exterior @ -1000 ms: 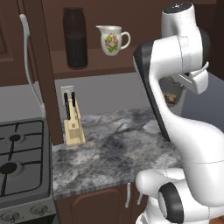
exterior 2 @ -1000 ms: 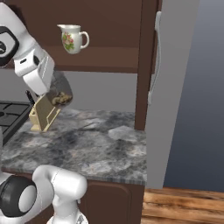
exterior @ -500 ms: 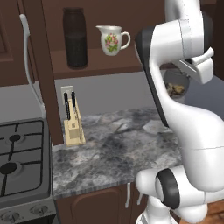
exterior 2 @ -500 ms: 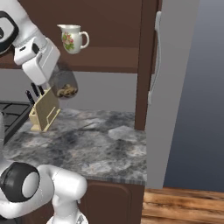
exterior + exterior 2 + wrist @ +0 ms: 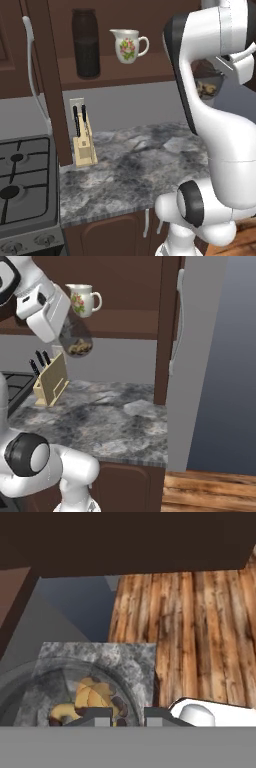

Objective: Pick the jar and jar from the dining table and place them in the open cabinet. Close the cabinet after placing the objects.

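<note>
My gripper (image 5: pixel 70 332) is shut on the short glass jar (image 5: pixel 76 342) with yellowish bits and holds it in the air above the counter, just below the cabinet shelf (image 5: pixel 130 74). In the left base view this jar (image 5: pixel 206 86) peeks out behind my arm. From the hand view the jar (image 5: pixel 85 694) sits right at the fingertips (image 5: pixel 96 715). The tall dark jar (image 5: pixel 86 43) stands upright on the shelf at the left. The cabinet door (image 5: pixel 169 331) with its silver handle (image 5: pixel 178 321) stands open. The dining table is out of view.
A white floral jug (image 5: pixel 128 45) stands on the shelf to the right of the tall jar. A wooden knife block (image 5: pixel 84 142) stands at the back of the marbled counter (image 5: pixel 135 170). A gas stove (image 5: pixel 22 175) lies at the left. The other open door (image 5: pixel 45 85) hangs beside the knife block.
My gripper has lifted the short jar from just above the knife block to just under the shelf, a little to the right. The rest of the scene has stayed put.
</note>
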